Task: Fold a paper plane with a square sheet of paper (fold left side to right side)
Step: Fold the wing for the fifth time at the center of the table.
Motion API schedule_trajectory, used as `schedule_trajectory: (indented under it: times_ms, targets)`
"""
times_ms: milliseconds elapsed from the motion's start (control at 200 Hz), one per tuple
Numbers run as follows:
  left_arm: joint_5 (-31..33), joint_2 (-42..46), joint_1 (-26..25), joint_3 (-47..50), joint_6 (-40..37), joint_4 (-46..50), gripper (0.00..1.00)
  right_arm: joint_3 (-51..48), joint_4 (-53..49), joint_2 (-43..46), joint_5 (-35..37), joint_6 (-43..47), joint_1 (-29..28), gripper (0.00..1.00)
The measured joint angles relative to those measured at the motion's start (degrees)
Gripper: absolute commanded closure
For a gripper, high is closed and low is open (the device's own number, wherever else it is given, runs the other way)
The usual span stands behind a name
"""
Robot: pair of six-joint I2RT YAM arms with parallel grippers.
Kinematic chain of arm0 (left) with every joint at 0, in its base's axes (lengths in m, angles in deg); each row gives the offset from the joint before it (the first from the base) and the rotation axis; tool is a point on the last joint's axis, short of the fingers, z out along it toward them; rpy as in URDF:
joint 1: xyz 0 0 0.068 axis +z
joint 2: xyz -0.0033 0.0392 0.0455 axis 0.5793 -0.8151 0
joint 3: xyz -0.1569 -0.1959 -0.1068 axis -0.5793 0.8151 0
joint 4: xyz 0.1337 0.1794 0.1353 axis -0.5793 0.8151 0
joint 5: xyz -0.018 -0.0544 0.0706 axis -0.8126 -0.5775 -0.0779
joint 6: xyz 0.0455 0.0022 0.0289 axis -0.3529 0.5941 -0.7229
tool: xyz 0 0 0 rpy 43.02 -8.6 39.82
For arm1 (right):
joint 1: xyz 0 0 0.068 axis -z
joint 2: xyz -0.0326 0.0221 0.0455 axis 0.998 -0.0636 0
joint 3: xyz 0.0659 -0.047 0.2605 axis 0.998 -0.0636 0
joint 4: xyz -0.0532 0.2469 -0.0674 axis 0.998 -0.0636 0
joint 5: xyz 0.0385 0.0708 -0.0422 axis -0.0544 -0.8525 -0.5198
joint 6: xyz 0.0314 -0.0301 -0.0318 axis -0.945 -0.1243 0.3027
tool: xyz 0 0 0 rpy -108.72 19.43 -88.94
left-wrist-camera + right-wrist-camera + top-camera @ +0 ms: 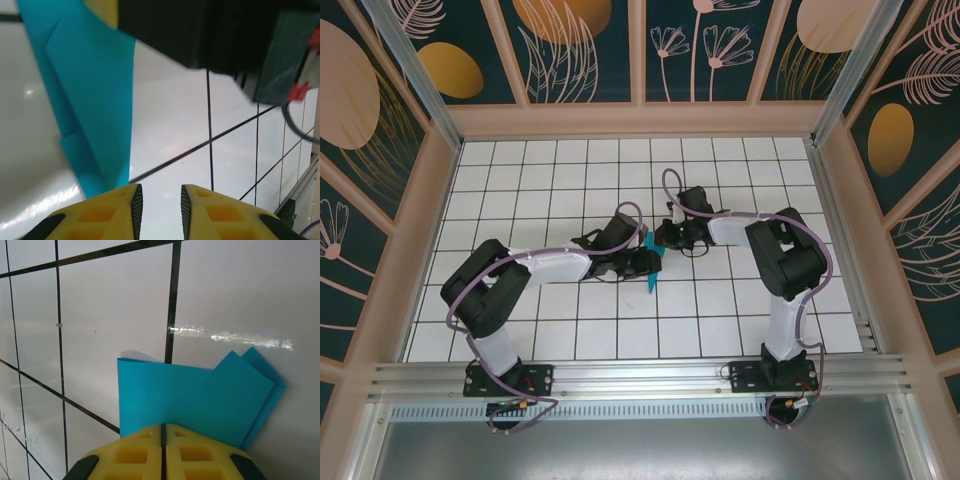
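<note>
1. The two arms are meeting over the middle of the white gridded table (570, 180); the left arm (550, 268) is reaching in from the left, and the right arm (785, 255) is bending in from the right.
2. The right gripper (163, 426) is pressing its yellow fingers (200, 455) flat together, leaving only a hairline seam between them; it is pinching one edge of the sheet of paper (200, 400), which is spreading out from behind the fingertips.
3. The sheet is bright cyan and already folded; its layers are overlapping, showing stepped corners and a doubled edge on one side in the right wrist view; it is casting a small shadow on the tile behind it.
4. From overhead the sheet is showing as a narrow blue sliver (651, 272) between the two wrists, near the centre of the table.
5. The left gripper (158, 192) is holding its jaws slightly apart; white tile is showing through the gap, and nothing is sitting between the yellow pads (120, 212).
6. In the left wrist view the sheet (95, 100) is running as a long creased band from the top left down to just beside the outer side of one pad; whether it is touching that pad I cannot tell.
7. The right arm's black hardware (200, 30) is hanging close above the sheet in that same view.
</note>
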Motion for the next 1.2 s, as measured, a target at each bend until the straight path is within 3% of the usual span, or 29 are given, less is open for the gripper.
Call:
schedule_trajectory:
  times_ms: [215, 1201]
  targets:
    - [-0.37, -4.04, 0.55, -4.48, -2.38, -0.15, 0.71, 0.0, 0.04, 0.0, 0.0, -0.02, 0.0, 0.9]
    - [-4.11, -7.52, 0.61, -0.87, -6.73, -3.61, 0.72, 0.17, 0.04, -0.31, -0.17, -0.04, 0.0, 0.9]
